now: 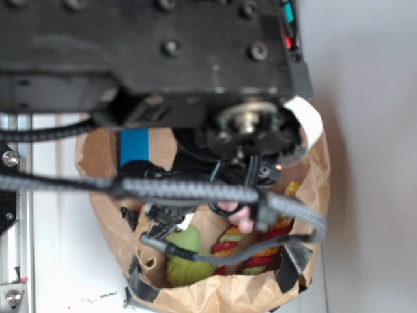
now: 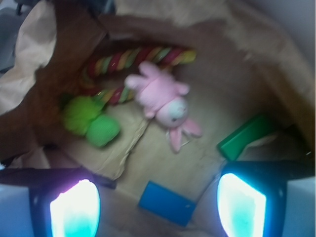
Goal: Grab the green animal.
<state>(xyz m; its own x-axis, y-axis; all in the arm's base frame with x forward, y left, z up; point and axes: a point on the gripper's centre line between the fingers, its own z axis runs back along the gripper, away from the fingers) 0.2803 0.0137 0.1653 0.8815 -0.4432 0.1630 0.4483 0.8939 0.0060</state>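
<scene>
In the wrist view we look down into a brown paper bag, and we take the pink bunny at its middle as our landmark. Left of the bunny and a little lower lies the green animal, its fuzzy body toward the bag wall and its smooth head pointing inward, apart from the claw. A striped rope toy curves behind both, touching the bunny's upper side and running just beside the green animal. Below the bunny sits a blue block; to its right a dark-green block leans near the bag's side. Our claw hangs open above, fingers spread wide and empty. In the exterior view the arm hides most of the bag.
</scene>
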